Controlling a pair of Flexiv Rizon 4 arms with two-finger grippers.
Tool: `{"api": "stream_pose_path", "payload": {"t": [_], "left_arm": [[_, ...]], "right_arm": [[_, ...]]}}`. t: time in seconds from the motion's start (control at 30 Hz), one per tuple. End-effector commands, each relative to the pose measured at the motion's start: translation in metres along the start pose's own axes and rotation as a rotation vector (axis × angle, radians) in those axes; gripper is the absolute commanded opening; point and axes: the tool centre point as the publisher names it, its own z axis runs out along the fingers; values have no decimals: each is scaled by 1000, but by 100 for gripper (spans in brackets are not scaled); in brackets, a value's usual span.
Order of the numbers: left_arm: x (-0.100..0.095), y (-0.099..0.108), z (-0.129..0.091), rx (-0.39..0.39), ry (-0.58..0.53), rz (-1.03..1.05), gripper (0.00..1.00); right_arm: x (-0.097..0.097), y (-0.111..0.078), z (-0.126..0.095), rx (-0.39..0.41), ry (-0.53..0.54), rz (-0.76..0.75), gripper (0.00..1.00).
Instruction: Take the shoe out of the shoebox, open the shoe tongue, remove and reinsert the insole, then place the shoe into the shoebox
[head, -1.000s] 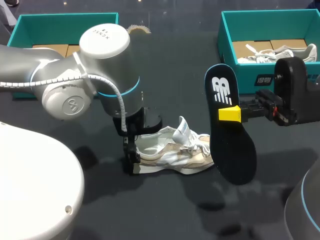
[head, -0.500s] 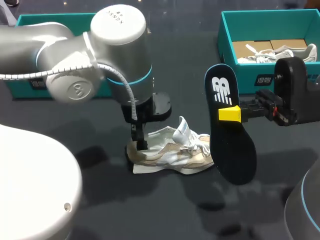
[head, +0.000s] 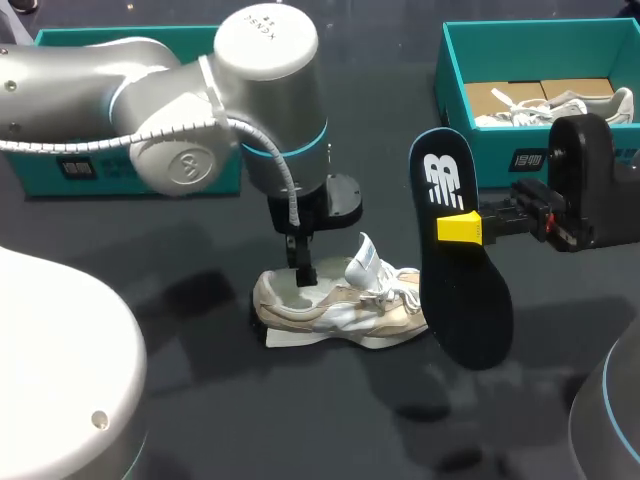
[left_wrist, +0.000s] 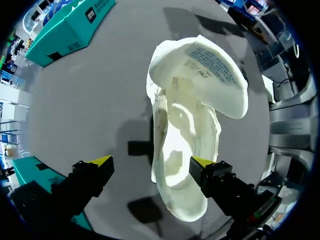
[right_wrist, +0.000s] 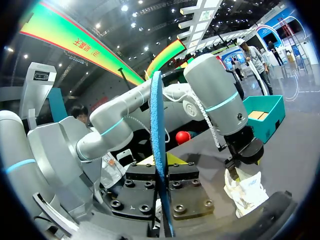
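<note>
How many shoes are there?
2. One shoe lies on the table under the left gripper; a second shoe sits in the right shoebox. The left arm partly hides the left shoebox, so more may be hidden.

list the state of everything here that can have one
shoe: out of the box, on the table, tongue lifted open
insole: out of the shoe, held upright above the table
left gripper: open, over the shoe's heel opening
right gripper: shut on the insole
right shoebox: open, second shoe inside
left shoebox: open
</note>
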Motion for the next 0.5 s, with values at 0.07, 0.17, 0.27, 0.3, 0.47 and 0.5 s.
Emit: {"api": "stream_pose_path", "payload": {"t": [0.07, 0.17, 0.27, 0.3, 0.47, 0.5], "left_arm": [[-1, -9, 25, -7, 6, -2, 96], [0, -10, 31, -4, 1, -7, 92], [0, -11, 38, -8, -7, -11, 84], [0, -12, 42, -12, -9, -11, 82], [1, -14, 51, -22, -6, -12, 52], [1, -15, 51, -23, -4, -11, 49]], "right_arm": [[2, -1, 1, 0, -4, 1, 0], [2, -1, 1, 0, -4, 1, 0], [2, -1, 1, 0, -4, 1, 0], [2, -1, 1, 0, -4, 1, 0], [2, -1, 1, 0, -4, 1, 0], [2, -1, 1, 0, -4, 1, 0]]}}
